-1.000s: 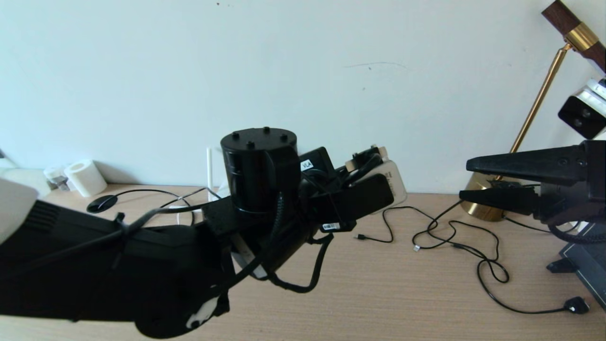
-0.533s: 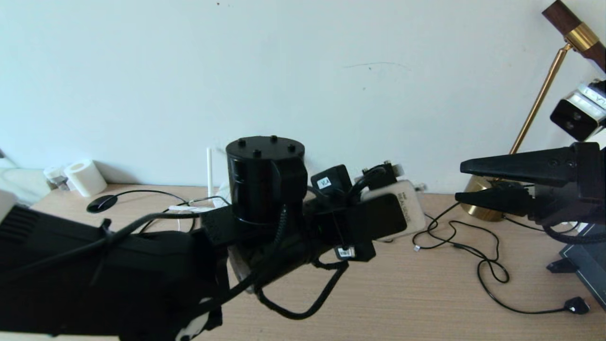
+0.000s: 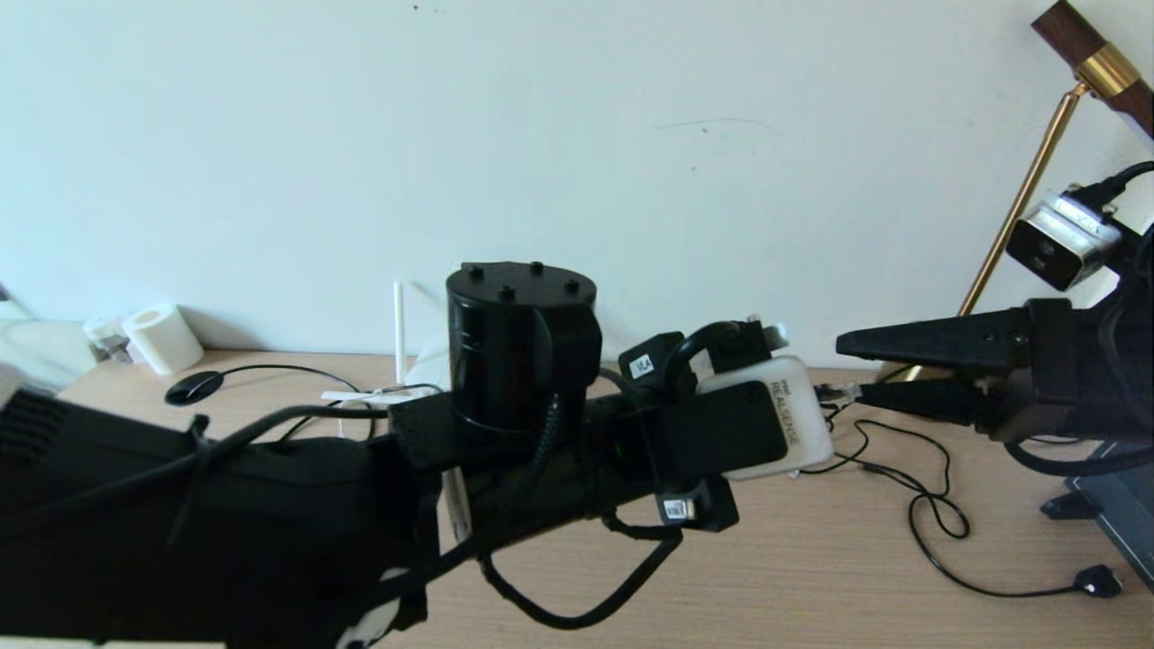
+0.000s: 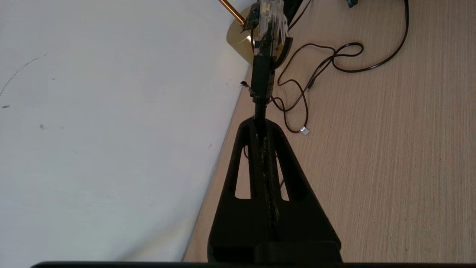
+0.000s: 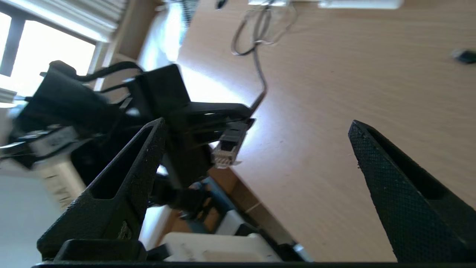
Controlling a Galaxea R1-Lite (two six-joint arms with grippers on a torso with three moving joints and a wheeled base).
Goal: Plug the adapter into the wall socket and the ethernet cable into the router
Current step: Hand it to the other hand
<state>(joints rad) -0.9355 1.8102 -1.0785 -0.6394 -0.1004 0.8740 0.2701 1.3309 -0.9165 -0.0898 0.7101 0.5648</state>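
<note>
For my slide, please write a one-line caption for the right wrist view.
Open right gripper faces the ethernet cable plug held by the left gripper above the desk.

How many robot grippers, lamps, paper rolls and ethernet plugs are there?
grippers: 2, the left gripper and the right gripper
lamp: 1
paper roll: 1
ethernet cable plug: 1
Total: 5

Pale, plain wall (image 3: 577, 135) behind the desk, a few faint scuff marks on it. Desk (image 3: 811, 559) is light wood-grain, its back edge meeting the wall. Brass lamp (image 3: 1010, 216) near the back right corner: round base, slanted stem, dark wooden head. White paper roll (image 3: 162, 338) toward the back left corner. Right wrist view: bright window (image 5: 41, 56) with blinds, daylight glaring across the desk.
</note>
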